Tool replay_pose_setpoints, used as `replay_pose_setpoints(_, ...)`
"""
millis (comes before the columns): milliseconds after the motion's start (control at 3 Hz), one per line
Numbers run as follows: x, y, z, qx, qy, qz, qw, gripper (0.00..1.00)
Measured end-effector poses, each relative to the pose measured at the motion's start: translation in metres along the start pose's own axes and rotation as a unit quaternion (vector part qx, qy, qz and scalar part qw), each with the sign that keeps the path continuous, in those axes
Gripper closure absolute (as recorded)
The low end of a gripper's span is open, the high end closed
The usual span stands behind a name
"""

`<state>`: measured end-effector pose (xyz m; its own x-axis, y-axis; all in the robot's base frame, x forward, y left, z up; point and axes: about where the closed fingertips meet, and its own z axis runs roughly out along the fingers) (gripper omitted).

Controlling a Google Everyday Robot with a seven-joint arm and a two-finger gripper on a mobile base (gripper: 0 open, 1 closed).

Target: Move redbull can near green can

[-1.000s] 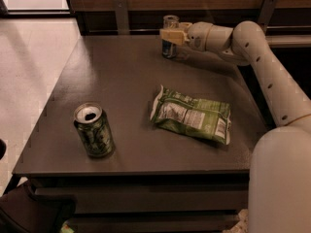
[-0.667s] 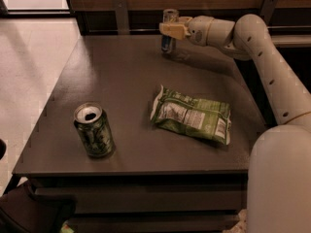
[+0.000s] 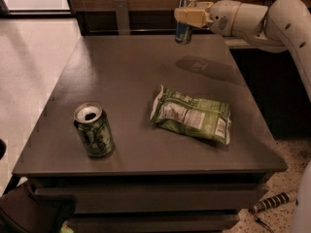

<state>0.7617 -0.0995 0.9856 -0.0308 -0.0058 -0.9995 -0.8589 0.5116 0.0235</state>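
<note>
With gripper [image 3: 188, 17] clamped on redbull can [image 3: 183, 32], held clear above table [image 3: 121, 76], carry upright to green can [image 3: 93, 130], well apart from gripper across the table; avoid bag [image 3: 192, 115]; lower just beside, without knocking.

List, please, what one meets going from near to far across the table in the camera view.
green can → green snack bag → redbull can, held above the far edge of the table by the gripper, which is shut on it.
</note>
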Motion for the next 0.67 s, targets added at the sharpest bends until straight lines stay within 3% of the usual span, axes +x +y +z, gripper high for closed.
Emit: replay_pose_setpoints(667,-0.022,0.073,-0.064,0.018,-0.003,-0.01,0.9998,1.0)
